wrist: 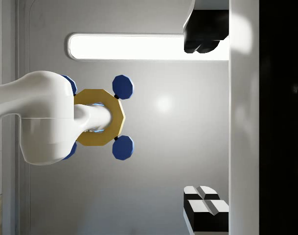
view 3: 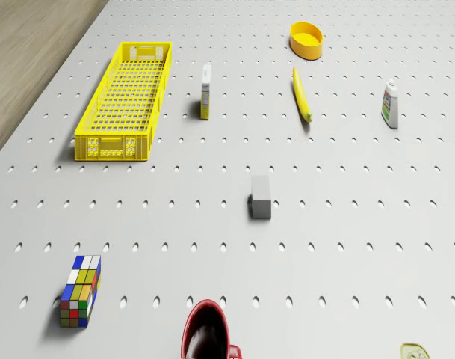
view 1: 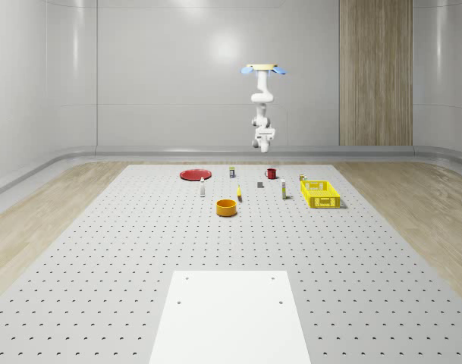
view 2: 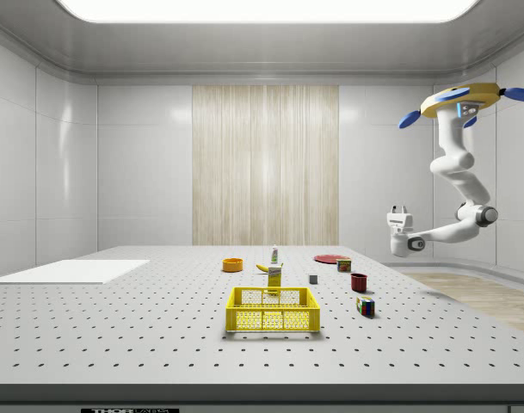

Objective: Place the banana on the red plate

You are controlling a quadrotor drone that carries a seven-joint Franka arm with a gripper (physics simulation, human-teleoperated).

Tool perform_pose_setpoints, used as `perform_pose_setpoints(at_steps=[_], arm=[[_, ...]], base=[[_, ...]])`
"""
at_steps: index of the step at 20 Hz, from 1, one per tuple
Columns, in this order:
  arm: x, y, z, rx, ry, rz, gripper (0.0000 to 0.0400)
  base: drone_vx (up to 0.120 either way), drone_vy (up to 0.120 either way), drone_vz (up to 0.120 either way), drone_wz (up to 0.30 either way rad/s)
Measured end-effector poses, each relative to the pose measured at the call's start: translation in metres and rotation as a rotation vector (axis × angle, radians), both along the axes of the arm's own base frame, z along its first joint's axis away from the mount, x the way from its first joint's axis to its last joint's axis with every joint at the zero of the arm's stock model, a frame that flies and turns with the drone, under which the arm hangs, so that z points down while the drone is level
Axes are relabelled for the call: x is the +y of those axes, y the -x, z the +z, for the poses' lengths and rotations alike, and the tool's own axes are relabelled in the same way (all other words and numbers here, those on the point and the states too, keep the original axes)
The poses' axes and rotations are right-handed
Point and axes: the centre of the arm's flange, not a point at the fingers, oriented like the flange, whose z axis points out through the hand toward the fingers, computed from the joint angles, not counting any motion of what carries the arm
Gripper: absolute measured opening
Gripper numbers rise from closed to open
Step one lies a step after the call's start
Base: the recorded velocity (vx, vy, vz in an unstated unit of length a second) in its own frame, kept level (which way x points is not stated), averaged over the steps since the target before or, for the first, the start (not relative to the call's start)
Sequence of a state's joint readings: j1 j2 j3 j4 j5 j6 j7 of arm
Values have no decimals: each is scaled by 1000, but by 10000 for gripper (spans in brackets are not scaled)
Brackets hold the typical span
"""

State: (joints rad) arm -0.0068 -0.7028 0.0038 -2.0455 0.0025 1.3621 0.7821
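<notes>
Drone [view 1: 264,70] hovers high above the far edge of the table [view 1: 102,250], near the back wall; the yellow body with blue rotors shows at the side view's upper right [view 2: 465,99]. The arm hangs below it, bent, with the hand [view 2: 400,211] pointing upward, well above the table and clear of every item. In the wrist view the fingers [wrist: 206,205] stand well apart with the ceiling light between them: hand open, holding nothing. That view looks back up at the drone's underside [wrist: 99,117].

Banana [view 3: 302,95]: slim, nearly straight, bright yellow, with a darker greenish tip at one end. It lies flat on the table, apart from its neighbours. In the whole-scene view it is a short yellow streak [view 1: 239,194] just beyond and to the right of the orange bowl [view 1: 227,207].

Red plate [view 1: 194,174] lies flat near the far edge, towards the table's far left corner, well apart from the banana. A white bottle [view 1: 202,188] stands between them, nearer the banana.

Other items on the far half: yellow crate [view 1: 320,192] towards the right edge, a small upright carton [view 3: 206,91] between crate and banana, grey block [view 3: 261,197], red mug [view 1: 270,174], colour cube [view 3: 81,291]. A white sheet [view 1: 231,315] covers the middle of the near edge.
</notes>
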Motion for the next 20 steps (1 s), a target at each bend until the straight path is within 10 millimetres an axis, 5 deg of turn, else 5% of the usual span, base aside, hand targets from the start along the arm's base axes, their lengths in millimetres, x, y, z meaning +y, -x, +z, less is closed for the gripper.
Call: perform_pose_setpoints(at_steps=[20], arm=[[0, 1, 2, -15, 4, 0, 400]], base=[[120, -120, 0, 0]])
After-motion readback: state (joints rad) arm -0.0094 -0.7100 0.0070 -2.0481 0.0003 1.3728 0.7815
